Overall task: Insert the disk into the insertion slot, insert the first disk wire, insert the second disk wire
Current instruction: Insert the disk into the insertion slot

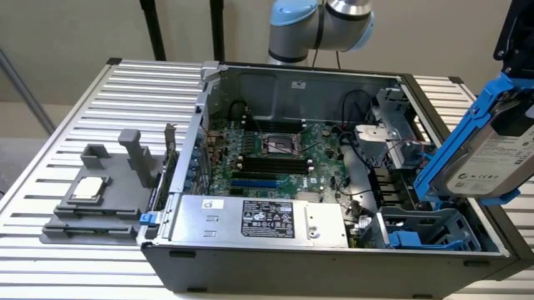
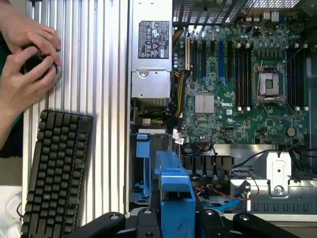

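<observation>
The gripper point(image 2: 176, 220) is clenched on the disk point(image 1: 492, 164). In the wrist view its black fingers point(image 2: 148, 218) press on either side of the bright blue carrier frame. In the exterior view the disk hangs at the right edge of the frame, standing nearly on end and tilted, with its white label facing the camera. It is in the air, above and just to the exterior view's right of the open computer case point(image 1: 334, 275), and it touches nothing else.

The insertion slot point(image 1: 417, 215), a grey-blue ribbed cage with blue clips, sits in the lower right of the exterior view, inside the case's front corner. It looks empty. The disk is above it and clear of it.

By my judgement, none of the three steps is done. The disk is grasped but not seated, so both wire insertions also remain. Cables point(image 1: 399, 149) lie loose beside the cage, but I cannot tell which of them are the disk wires.

The silver power supply box point(image 1: 259, 219) lies along the near wall of the case, with the motherboard point(image 1: 276, 156) behind it. In the wrist view a person's hands point(image 2: 25, 54) are busy on the ribbed table beside a black keyboard point(image 2: 54, 168).
</observation>
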You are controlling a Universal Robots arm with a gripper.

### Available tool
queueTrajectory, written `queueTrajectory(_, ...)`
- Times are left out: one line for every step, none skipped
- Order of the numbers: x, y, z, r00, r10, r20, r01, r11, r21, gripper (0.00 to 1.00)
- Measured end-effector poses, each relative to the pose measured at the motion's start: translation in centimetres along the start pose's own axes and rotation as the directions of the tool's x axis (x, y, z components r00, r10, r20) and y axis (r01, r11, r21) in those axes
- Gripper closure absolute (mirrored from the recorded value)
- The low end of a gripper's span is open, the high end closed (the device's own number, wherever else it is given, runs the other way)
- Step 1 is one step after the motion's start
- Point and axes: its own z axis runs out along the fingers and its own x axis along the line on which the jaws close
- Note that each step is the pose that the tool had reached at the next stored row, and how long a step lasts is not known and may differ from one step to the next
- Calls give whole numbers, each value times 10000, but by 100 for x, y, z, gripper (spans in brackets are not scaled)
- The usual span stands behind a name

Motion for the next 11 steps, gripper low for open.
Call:
queueTrajectory(0,0,0,10000,0,0,0,10000,0,67)
queueTrajectory(0,0,0,10000,0,1,0,10000,0,67)
queueTrajectory(0,0,0,10000,0,0,0,10000,0,67)
queueTrajectory(0,0,0,10000,0,0,0,10000,0,67)
queueTrajectory(0,0,0,10000,0,0,0,10000,0,67)
queueTrajectory(0,0,1,10000,0,-2,0,10000,0,67)
queueTrajectory(1,0,3,10000,0,-4,0,10000,0,67)
queueTrajectory(3,2,6,10000,0,-3,0,10000,0,67)
queueTrajectory(7,4,11,10000,-1,-2,1,10000,-1,67)
queueTrajectory(12,6,16,10000,-2,-2,2,10000,-1,67)
queueTrajectory(18,10,21,10000,0,-1,0,10000,-1,67)
